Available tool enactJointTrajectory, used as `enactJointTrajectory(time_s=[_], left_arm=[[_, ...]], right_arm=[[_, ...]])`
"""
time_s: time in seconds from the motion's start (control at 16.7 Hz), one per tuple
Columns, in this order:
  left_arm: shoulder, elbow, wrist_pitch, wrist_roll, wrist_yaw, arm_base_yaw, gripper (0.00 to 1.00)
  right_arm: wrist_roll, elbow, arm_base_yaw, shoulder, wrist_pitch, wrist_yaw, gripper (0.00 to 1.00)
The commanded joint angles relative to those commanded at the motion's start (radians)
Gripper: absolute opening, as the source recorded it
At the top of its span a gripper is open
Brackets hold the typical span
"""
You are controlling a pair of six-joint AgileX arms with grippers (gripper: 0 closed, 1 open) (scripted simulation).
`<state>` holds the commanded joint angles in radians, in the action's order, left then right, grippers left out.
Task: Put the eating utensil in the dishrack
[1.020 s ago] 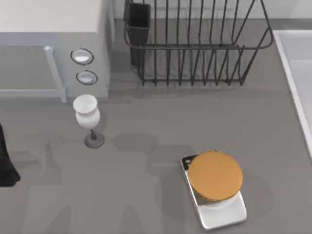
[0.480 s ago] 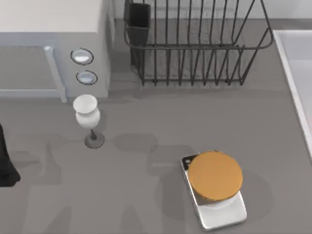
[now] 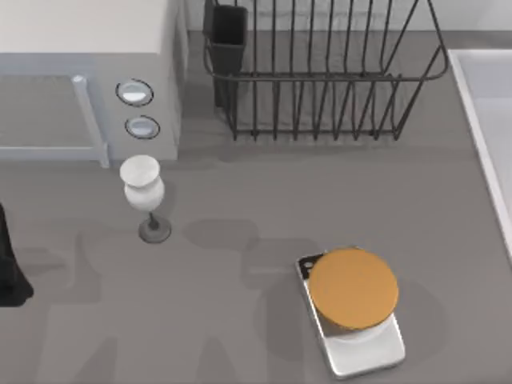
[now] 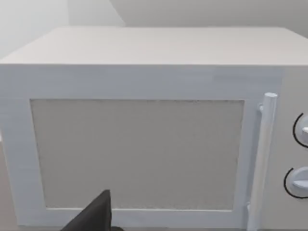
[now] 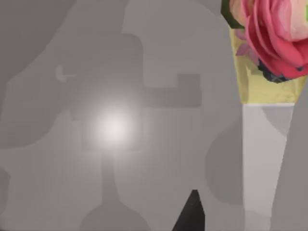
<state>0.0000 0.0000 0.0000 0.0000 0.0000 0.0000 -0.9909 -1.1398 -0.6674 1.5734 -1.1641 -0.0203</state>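
No text, label, brand, number or sign can be read anywhere

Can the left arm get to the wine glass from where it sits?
Probably yes. The left arm sits at the table's left edge, and the wine glass stands upright on open table with nothing between them. The microwave close behind it would crowd an approach from that side.

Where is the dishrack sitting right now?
In the top view the dishrack stands at the far edge of the table, a little right of centre, just right of the white microwave, with its dark cup at the corner nearest the microwave.
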Motion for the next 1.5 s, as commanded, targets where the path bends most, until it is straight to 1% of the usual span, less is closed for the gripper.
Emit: enactJointTrajectory(time_s=[0.18, 0.36, 0.48, 0.78, 0.9, 1.02, 1.2, 1.32, 1.5], left_arm=[[0.000, 0.000, 0.000, 0.000, 0.000, 0.000, 1.00], [0.000, 0.000, 0.000, 0.000, 0.000, 0.000, 1.00], [0.000, 0.000, 0.000, 0.000, 0.000, 0.000, 1.00], [0.000, 0.000, 0.000, 0.000, 0.000, 0.000, 1.00], [0.000, 0.000, 0.000, 0.000, 0.000, 0.000, 1.00], [0.000, 0.000, 0.000, 0.000, 0.000, 0.000, 1.00], [0.000, 0.000, 0.000, 0.000, 0.000, 0.000, 1.00], [0.000, 0.000, 0.000, 0.000, 0.000, 0.000, 1.00], [0.000, 0.000, 0.000, 0.000, 0.000, 0.000, 1.00]], right_arm=[[0.001, -0.162, -0.002, -0.045, -0.212, 0.000, 0.00], [0.006, -0.270, 0.000, -0.087, -0.329, 0.001, 0.00], [0.009, -0.295, 0.001, -0.100, -0.355, 0.001, 0.00], [0.011, -0.293, 0.003, -0.097, -0.353, 0.001, 0.00], [0.032, -0.298, 0.035, -0.094, -0.322, 0.024, 0.00], [0.076, -0.308, 0.108, -0.090, -0.257, 0.077, 0.00], [0.179, -0.325, 0.284, -0.078, -0.110, 0.198, 0.00], [0.267, -0.333, 0.439, -0.068, 0.015, 0.298, 0.00], [0.420, -0.337, 0.715, -0.058, 0.237, 0.464, 0.00]])
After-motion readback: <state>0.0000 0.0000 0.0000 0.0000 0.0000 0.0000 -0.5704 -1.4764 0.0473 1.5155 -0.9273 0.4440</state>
